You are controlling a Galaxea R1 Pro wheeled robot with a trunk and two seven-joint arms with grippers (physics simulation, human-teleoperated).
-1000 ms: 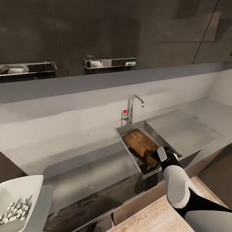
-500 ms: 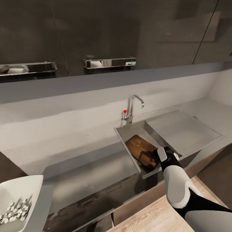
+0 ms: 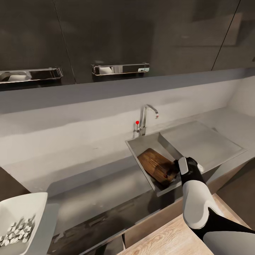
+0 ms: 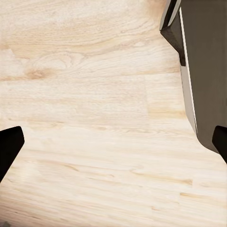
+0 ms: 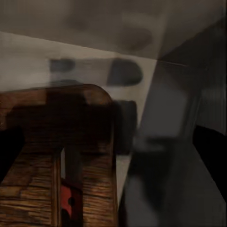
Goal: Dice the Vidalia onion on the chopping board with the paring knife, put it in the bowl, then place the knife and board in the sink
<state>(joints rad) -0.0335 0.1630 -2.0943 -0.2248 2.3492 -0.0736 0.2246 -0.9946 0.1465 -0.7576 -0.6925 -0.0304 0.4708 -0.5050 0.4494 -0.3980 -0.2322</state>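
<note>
Now resting in the sink (image 3: 140, 146): chopping board (image 3: 156, 166) (free), just ahead of wide-apart right gripper (image 3: 176, 169) fingers; left gripper (image 4: 113, 142) fingers spread too.

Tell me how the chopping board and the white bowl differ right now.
The chopping board is dark brown wood with visible grain; the bowl is plain white. The chopping board lies tilted inside the sink, at the right claw; the bowl sits far off at the robot's left. The bowl holds small white onion dice; the chopping board's visible surface is bare.

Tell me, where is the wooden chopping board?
In the head view, the chopping board lies inside the sink, below the tap, beside the right tool.
</note>
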